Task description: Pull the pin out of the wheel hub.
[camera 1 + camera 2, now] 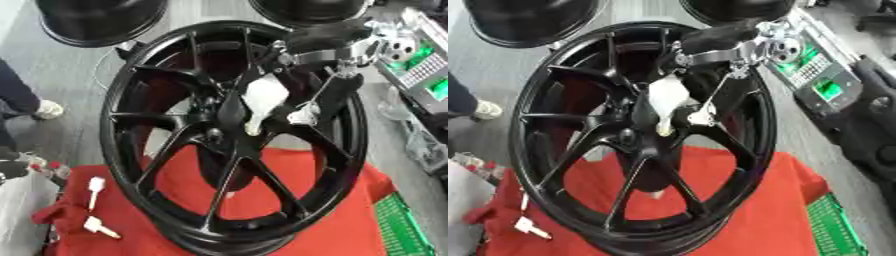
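A black alloy wheel (232, 135) lies nearly flat on a red cloth (306, 220), its spoked face turned toward the camera. The right hand (267, 97) comes in from the upper right, its silver-jointed arm crossing the rim, and hangs over the hub (219, 132) at the centre of the spokes. Its dark fingers (255, 127), drawn together rather than spread, reach the top of a white pin-like piece, which is in plain view over the hub and points down to it; whether they actually pinch it cannot be told. By the task, this should be the pin, at the fingertips over the hub, its long axis most likely running out of the wheel face toward the camera, so the pull would go that way, away from the spokes. The right hand is the nearer one by far; the left hand shows in neither view. Two small white pin-like pieces (94, 186) and (98, 227) lie on the cloth at the lower left, well apart from the hub. A green crate (404, 227) sits at the lower right
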